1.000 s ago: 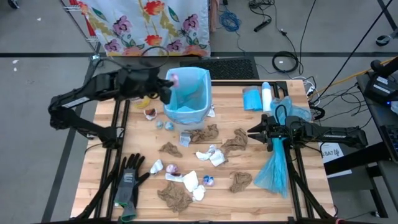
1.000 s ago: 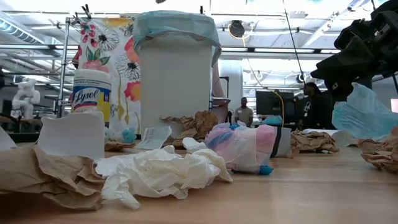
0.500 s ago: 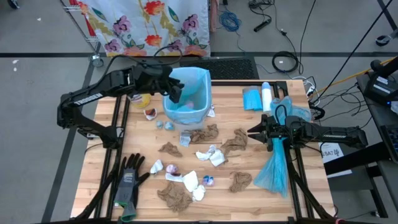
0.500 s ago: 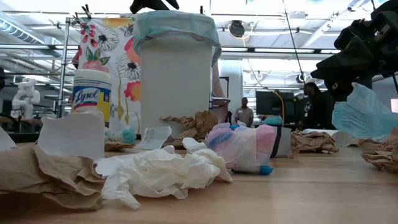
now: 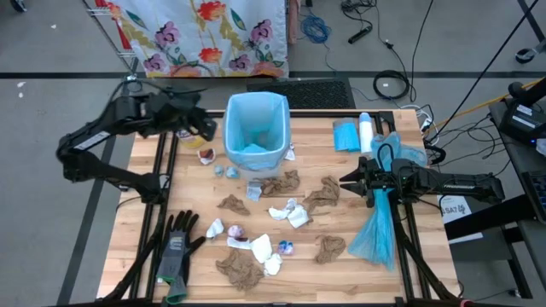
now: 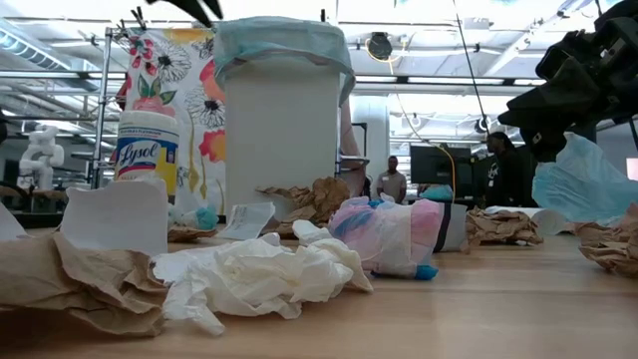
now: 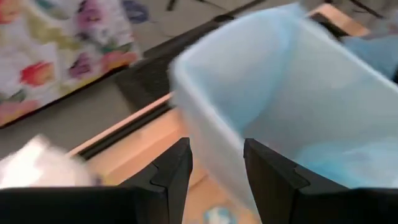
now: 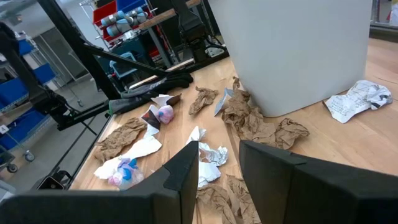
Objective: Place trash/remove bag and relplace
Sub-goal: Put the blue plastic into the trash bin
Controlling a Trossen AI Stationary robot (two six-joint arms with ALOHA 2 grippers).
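The white bin [image 5: 256, 136] with its blue liner [image 7: 292, 87] stands at the table's far middle. Trash lies near of it: brown paper scraps [image 5: 290, 183], white wads [image 5: 294, 213] and small bluish wrappers [image 5: 284, 247]; some show in the right wrist view [image 8: 261, 127]. My left gripper [image 5: 209, 130] [image 7: 217, 168] is open and empty, just left of the bin's rim. My right gripper [image 5: 345, 182] [image 8: 219, 165] hovers open at the table's right, pointing at the scraps. A loose blue bag [image 5: 375, 230] [image 6: 583, 179] lies under the right arm behind its fingers.
Black-and-grey gloves [image 5: 177, 247] lie at the near left. A Lysol canister [image 6: 148, 150] stands left of the bin. A blue roll [image 5: 345, 135] and a white bottle [image 5: 365, 130] lie at the far right. People show in the room beyond [image 6: 391, 179].
My left gripper moved right over the bin's opening, then drew back toward the table's left edge, clear of the rim. The pinkish scrap seen at its fingers a second ago no longer shows there.
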